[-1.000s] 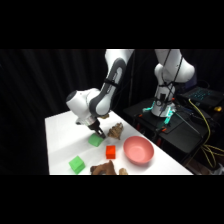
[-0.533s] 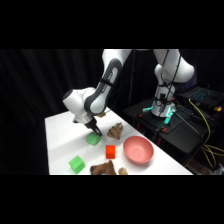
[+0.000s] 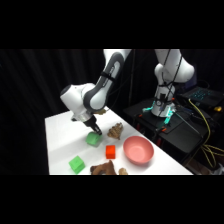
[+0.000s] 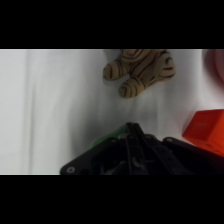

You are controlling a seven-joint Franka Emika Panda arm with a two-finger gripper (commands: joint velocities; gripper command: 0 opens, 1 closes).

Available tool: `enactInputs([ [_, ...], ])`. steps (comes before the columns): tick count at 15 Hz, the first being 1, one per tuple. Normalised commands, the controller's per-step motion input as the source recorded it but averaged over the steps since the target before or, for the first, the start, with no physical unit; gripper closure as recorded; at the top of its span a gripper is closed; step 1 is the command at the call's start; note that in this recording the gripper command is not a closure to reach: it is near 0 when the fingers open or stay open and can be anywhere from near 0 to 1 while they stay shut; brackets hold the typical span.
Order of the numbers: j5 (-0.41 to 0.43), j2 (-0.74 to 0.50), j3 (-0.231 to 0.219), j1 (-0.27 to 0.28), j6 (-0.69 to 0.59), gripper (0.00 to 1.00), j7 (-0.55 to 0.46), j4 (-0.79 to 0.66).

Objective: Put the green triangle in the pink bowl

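Right, your tool [image 3: 93, 127] hung directly over the green triangle [image 3: 93, 139], pink bowl [image 3: 138, 149] well off sideways; its grip, I couldn't tell.

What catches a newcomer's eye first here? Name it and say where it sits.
The white arm reaching down over the table's middle stands out first, its gripper right above the green triangle. Next comes the pink bowl near the table's right edge, with a red cube just left of it. In the wrist view a striped tiger toy lies ahead of the gripper.
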Motion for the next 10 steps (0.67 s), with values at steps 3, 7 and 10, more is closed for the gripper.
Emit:
enactInputs([
  [3, -0.053, -0.68, 0.038, 0.143, -0.06, 0.11, 0.04, -0.55],
  [7, -0.149, -0.77, 0.034, 0.135, 0.01, 0.11, 0.0, -0.77],
  [10, -0.22, -0.77, 0.05, 0.14, 0.09, 0.11, 0.01, -0.86],
])
